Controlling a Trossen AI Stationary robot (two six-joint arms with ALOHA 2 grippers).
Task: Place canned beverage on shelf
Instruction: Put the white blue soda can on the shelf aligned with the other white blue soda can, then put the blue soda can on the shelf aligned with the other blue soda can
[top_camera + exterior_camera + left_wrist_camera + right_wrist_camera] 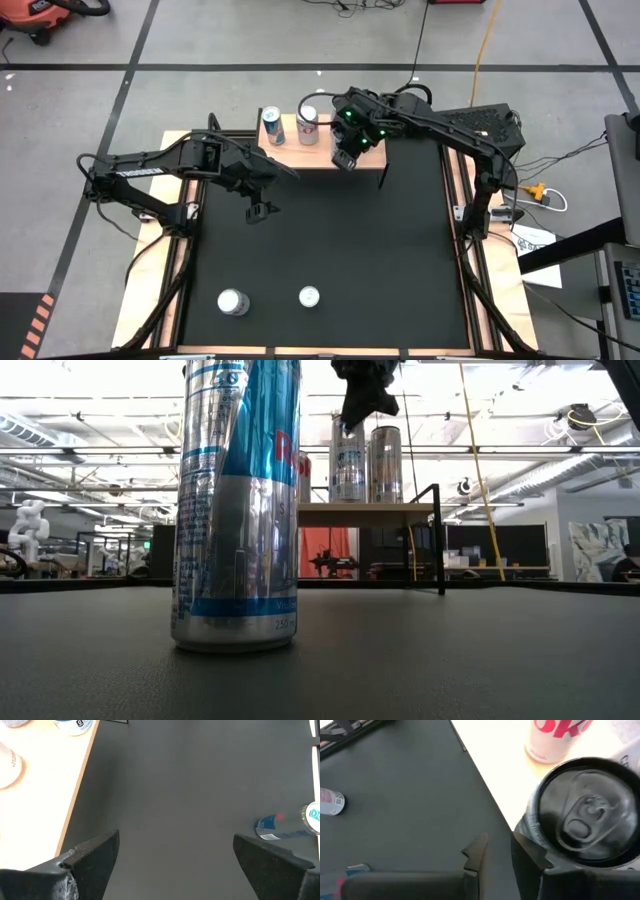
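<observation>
The shelf (290, 155) stands at the table's far edge, its pale top (500, 760) on thin black legs. Two cans stand on it in the high view, a silver-blue one (272, 126) and a white-and-red one (308, 126). A third, a dark-topped can (585, 815), stands on the shelf beside my right gripper (497, 845), which hides it from above. That gripper (343, 160) hovers over the shelf's right half, fingers nearly together with nothing between them. My left gripper (260, 208) hangs open over the mat left of centre, empty (175, 855). My right gripper has one finger (530, 850) right beside the near side of the dark-topped can, just below its rim (532, 820). I cannot tell whether finger and can touch. The can stands upright on the shelf.
Two more cans stand on the black mat near its front edge, one left (233, 302) and one at centre (309, 296). One of them fills the low view's left (238, 500). The mat between the shelf and these cans is bare. Cables and a box lie off the table's right.
</observation>
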